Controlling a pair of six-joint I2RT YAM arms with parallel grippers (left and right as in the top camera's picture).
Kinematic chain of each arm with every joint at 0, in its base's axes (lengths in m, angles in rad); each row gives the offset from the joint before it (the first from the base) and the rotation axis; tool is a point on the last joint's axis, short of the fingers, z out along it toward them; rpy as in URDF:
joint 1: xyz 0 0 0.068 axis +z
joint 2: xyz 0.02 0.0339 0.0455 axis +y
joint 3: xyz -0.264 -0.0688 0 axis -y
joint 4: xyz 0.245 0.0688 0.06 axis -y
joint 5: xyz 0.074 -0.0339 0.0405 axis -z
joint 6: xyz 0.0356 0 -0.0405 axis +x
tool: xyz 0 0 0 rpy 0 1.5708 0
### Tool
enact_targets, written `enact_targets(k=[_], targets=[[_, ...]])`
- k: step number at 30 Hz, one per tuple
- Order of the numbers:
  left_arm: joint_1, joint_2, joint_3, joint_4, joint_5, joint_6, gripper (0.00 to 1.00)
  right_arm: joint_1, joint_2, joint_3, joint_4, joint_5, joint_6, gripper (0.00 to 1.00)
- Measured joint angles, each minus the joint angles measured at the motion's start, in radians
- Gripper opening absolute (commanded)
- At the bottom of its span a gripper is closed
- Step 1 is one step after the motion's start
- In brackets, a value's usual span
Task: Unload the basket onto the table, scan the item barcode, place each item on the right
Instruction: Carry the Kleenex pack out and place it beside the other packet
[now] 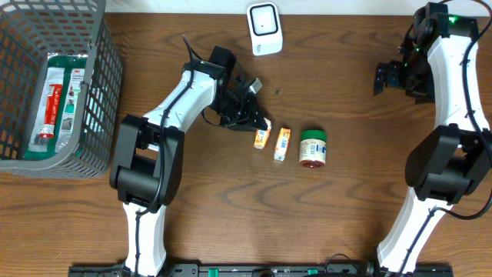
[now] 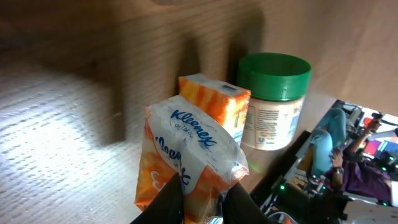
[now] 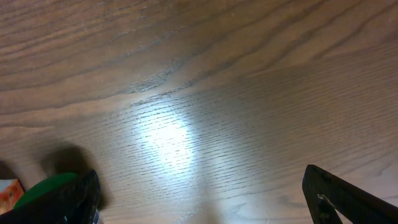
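Kleenex pack (image 2: 186,155) is pinched at one end by the narrowly closed left gripper (image 2: 202,208), just beside a second pack (image 1: 282,144) and near a green-lidded jar (image 1: 313,148); the right gripper (image 1: 387,77) is held wide, empty.

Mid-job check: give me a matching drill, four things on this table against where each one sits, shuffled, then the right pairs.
1 Kleenex pack
2 green-lidded jar
3 white scanner
4 grey basket

A far left of the table
B far edge, near the middle
C pinched between the left fingers
D right end of the row of three

Pairs: 1-C, 2-D, 3-B, 4-A
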Motion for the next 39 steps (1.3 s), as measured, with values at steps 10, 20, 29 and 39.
enact_targets(k=[10, 20, 29, 39], targets=[[-0.009, 0.001, -0.080, 0.081, -0.017, -0.047, 0.22, 0.000, 0.000, 0.000, 0.000, 0.000, 0.000, 0.99], [-0.014, 0.001, -0.106, 0.128, 0.005, -0.125, 0.23, 0.000, 0.000, 0.000, 0.000, 0.000, 0.000, 0.99], [-0.014, 0.001, -0.121, 0.161, -0.011, -0.138, 0.32, 0.000, 0.000, 0.000, 0.000, 0.000, 0.000, 0.99], [-0.014, 0.001, -0.159, 0.198, -0.020, -0.139, 0.58, 0.000, 0.000, 0.000, 0.000, 0.000, 0.000, 0.99]])
